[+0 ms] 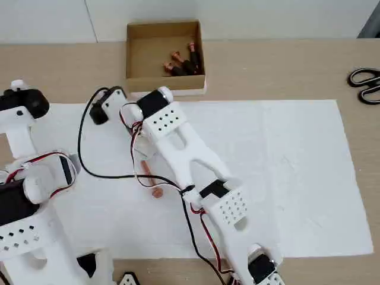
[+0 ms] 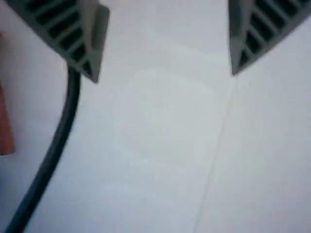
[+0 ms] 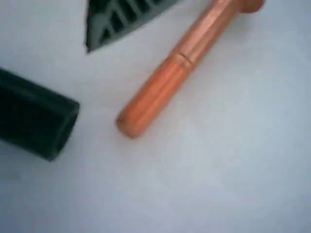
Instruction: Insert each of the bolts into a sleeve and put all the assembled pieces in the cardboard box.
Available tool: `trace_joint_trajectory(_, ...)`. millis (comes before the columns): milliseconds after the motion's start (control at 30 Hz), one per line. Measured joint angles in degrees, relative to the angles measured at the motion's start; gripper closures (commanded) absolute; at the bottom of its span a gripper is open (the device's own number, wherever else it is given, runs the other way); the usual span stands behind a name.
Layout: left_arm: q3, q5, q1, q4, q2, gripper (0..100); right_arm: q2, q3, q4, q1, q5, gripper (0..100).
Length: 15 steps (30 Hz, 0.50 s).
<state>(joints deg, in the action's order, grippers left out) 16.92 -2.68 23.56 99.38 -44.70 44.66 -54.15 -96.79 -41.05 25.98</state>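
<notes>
A copper bolt [image 1: 149, 180] lies loose on the white paper, just beside my right gripper [image 1: 142, 159]. In the right wrist view the bolt [image 3: 170, 77] lies at a slant, with a black sleeve [image 3: 34, 116] close to its plain end and not touching it. One dark finger [image 3: 121, 19] hangs over them and grips nothing; that gripper is open. My left gripper [image 2: 163, 73] is open over bare paper, beside a black cable [image 2: 48, 160] and a copper-coloured piece [image 2: 5, 121] at the picture's edge. The cardboard box [image 1: 136, 59] at the back holds several assembled pieces [image 1: 181, 64].
A white paper sheet [image 1: 285, 178] covers most of the table, bare on its right half. Scissors [image 1: 365, 86] lie at the far right edge. The left arm [image 1: 21, 119] stands at the paper's left edge. The right arm's black cable [image 1: 80, 148] loops across the paper.
</notes>
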Motion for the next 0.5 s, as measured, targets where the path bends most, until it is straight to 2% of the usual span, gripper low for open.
trace_joint_trajectory(200,0.0,0.0,0.0,0.0,0.0,83,-2.9,0.0,0.0,0.0,14.15,80.9)
trace_joint_trajectory(500,0.0,0.0,0.09,0.0,0.0,83,-1.49,0.35,0.0,0.0,24.62,80.5)
